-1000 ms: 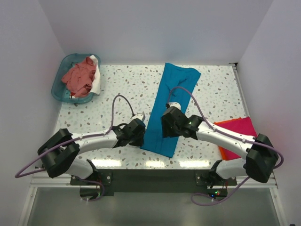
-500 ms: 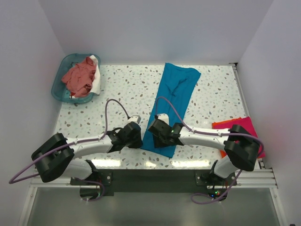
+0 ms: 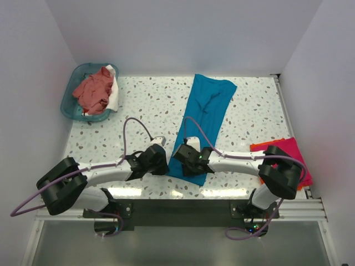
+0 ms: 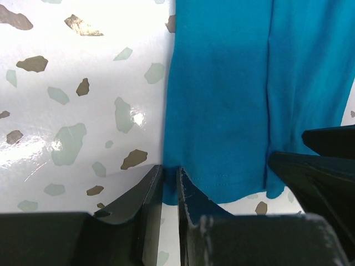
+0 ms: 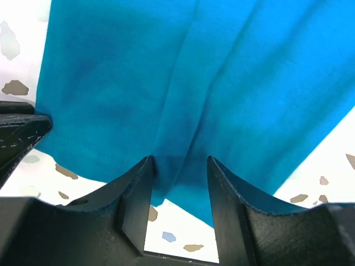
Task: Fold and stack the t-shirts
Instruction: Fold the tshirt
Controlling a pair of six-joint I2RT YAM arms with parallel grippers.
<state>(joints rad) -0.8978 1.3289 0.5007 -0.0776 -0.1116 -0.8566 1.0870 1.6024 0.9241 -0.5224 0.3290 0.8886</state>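
Aside, basket [image 3: 67, 104], magenta-pink shirt [image 3: 293, 149].

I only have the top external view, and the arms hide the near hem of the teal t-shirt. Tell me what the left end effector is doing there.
Observer: In the left wrist view, the left end effector has its jaws almost together on the near left corner of the teal t-shirt, with the hem between them.
Operator: Now report the right one.
Observer: In the right wrist view, the right end effector has its jaws apart, straddling the hem, with cloth lying between them.
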